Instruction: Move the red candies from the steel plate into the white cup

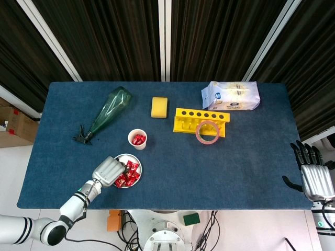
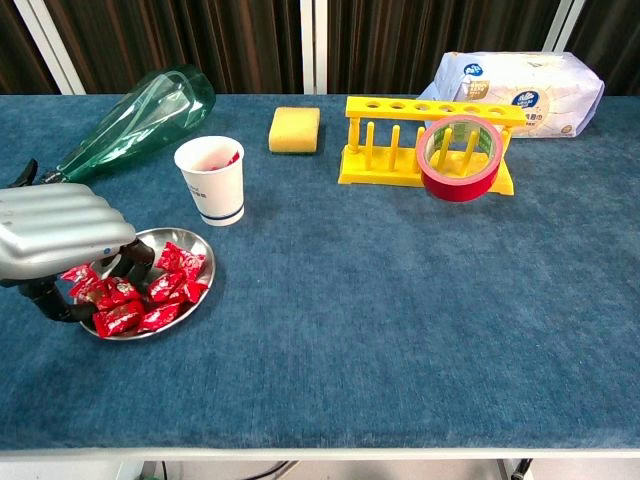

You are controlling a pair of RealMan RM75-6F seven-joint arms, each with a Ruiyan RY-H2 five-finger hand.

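Dark curtains hang behind a blue-clothed table (image 1: 172, 172), and on it most things are spread out well apart. Biggest is the green glass bottle (image 2: 135, 115), lying on its side beyond the left hand's knuckles, near but not touching. Far off to the right of those fingers sit a white packet (image 2: 520, 80), a yellow rack (image 2: 425, 140) with a roll of red tape (image 2: 458, 160) leaning against it, and a yellow sponge (image 2: 295, 130).

Over at the left, the left hand (image 2: 55, 235) lies palm down over the near-left part of the steel plate (image 2: 195, 285), its fingers (image 2: 135, 258) curled down and close together into the pile of red candies (image 2: 150, 290). The dark fingertips are touching the wrappers; whether any candy is actually pinched, I cannot tell from either view. Most of the candies lie just right of the fingertips, on the plate, some tucked beneath the palm. Just beyond the fingers and a little right stands the white cup (image 2: 211, 180), upright, with a few red candies already inside.

At the table's far right edge the right hand (image 1: 313, 175) hangs off the cloth, fingers straight and slightly apart, holding nothing.
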